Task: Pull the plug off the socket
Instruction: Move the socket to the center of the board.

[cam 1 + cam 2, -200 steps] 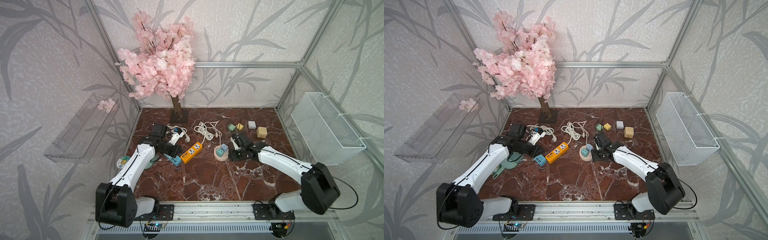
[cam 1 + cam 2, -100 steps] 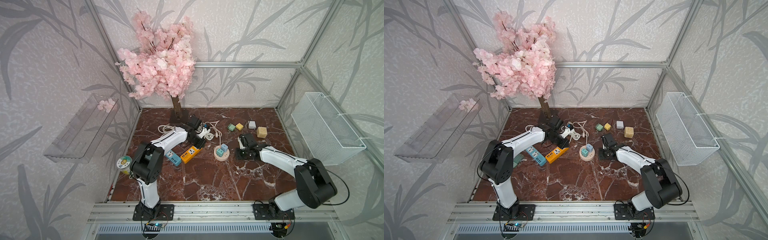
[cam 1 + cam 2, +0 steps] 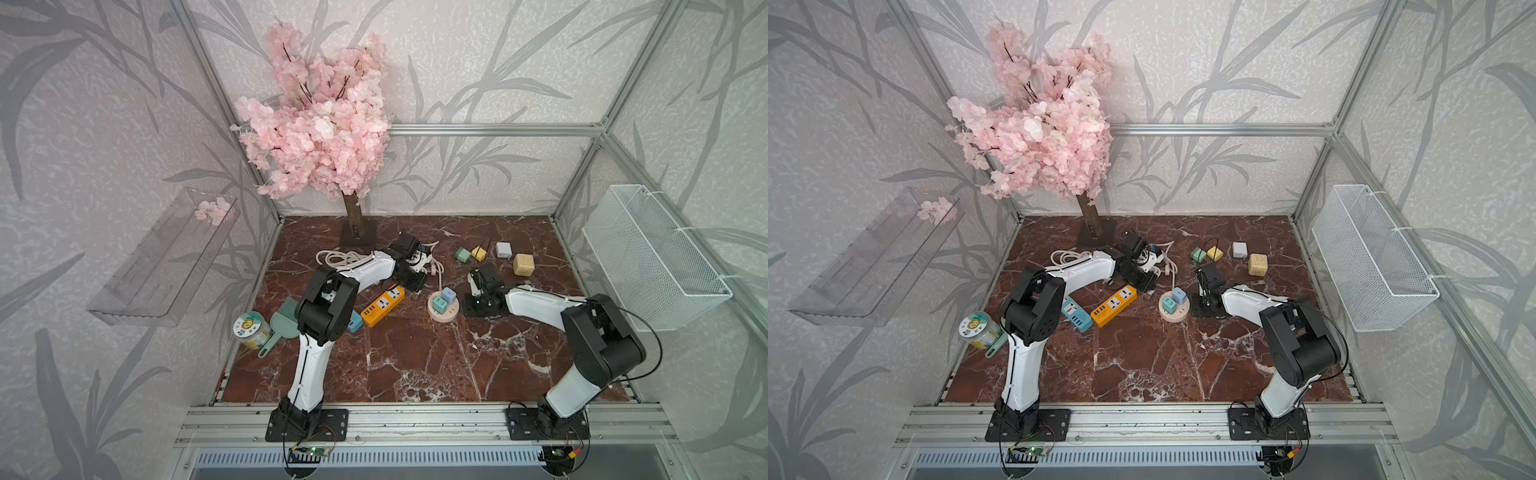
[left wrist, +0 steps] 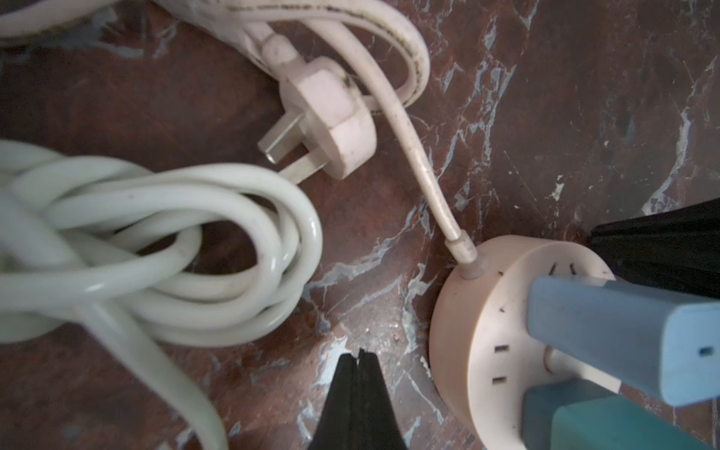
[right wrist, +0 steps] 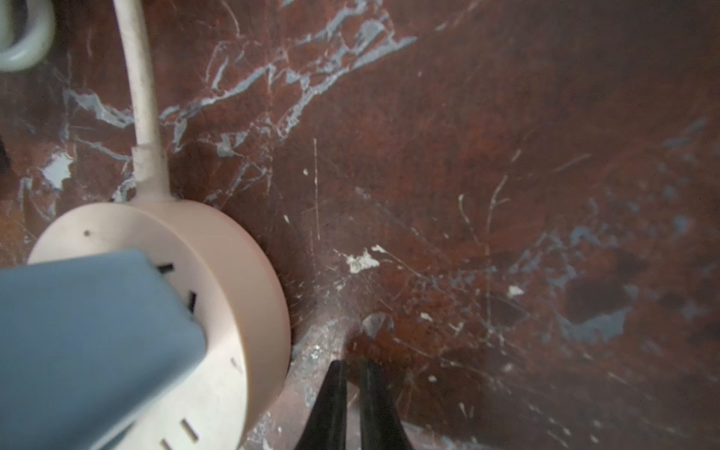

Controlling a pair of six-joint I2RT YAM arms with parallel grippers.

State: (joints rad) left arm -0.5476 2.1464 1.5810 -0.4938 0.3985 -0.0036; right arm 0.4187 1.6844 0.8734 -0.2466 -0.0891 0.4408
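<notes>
The left fingers [image 4: 343, 397] and right fingers [image 5: 333, 401] are closed, empty; the round socket [image 5: 241, 272] is best pinned while the blue plug [image 5: 97, 331] is drawn straight up.

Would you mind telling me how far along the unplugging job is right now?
Done: nothing yet; the blue plug and teal plug both sit in the round socket. In hand: nothing; the left gripper and right gripper are shut and empty near it. Left: grip a plug and pull it out.
</notes>
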